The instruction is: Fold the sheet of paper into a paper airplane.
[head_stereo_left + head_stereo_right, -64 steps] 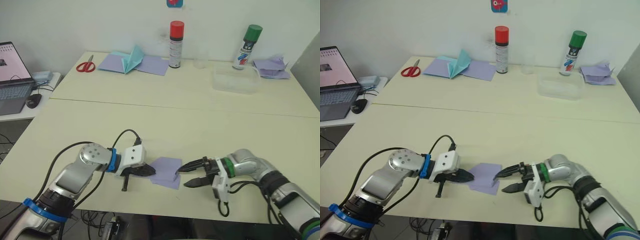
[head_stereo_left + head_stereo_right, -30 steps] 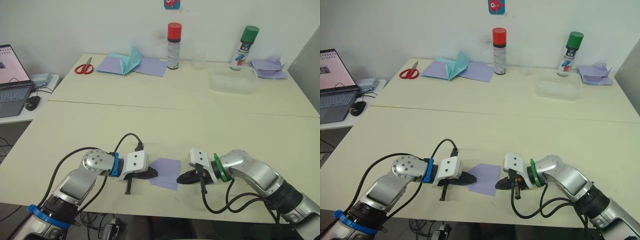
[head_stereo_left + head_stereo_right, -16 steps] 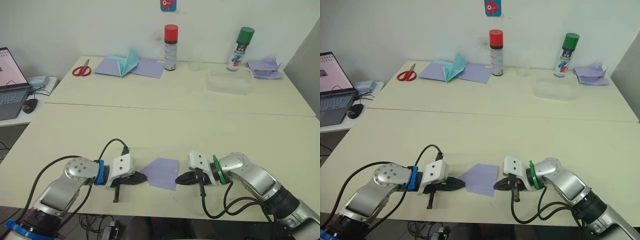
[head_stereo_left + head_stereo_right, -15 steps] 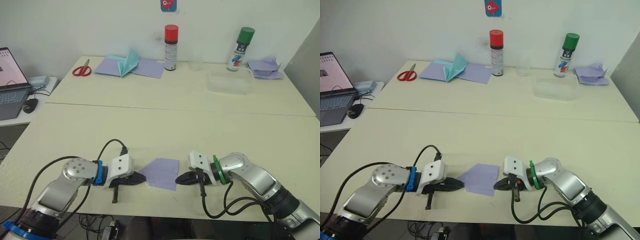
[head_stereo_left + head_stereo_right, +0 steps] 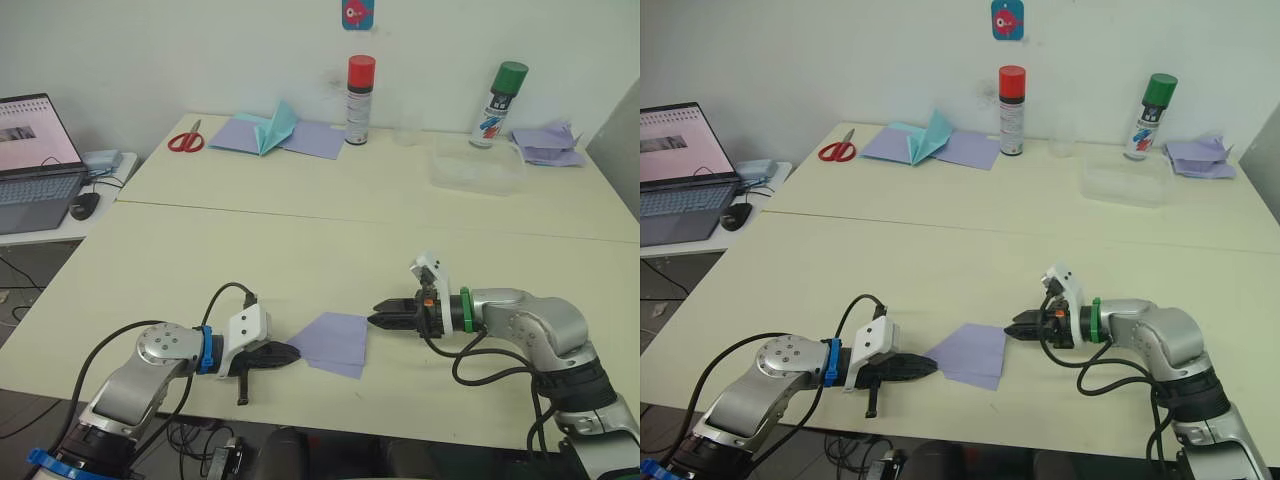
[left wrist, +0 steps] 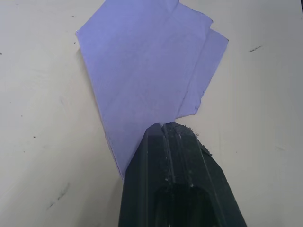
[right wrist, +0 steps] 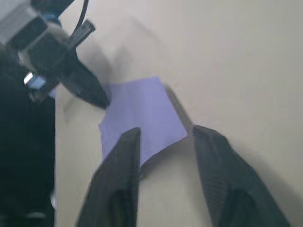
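A lavender-purple sheet of paper point(image 5: 337, 342) lies flat on the near part of a cream table. It is folded over on itself, so a second layer peeks out along one edge, giving it an uneven four-sided outline with one pointed corner.

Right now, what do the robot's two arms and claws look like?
Both arms are silver metal with looping black cables. The left claw has black fingers on a white mount behind a blue ring; the right claw has black fingers, a white mount and a green ring.
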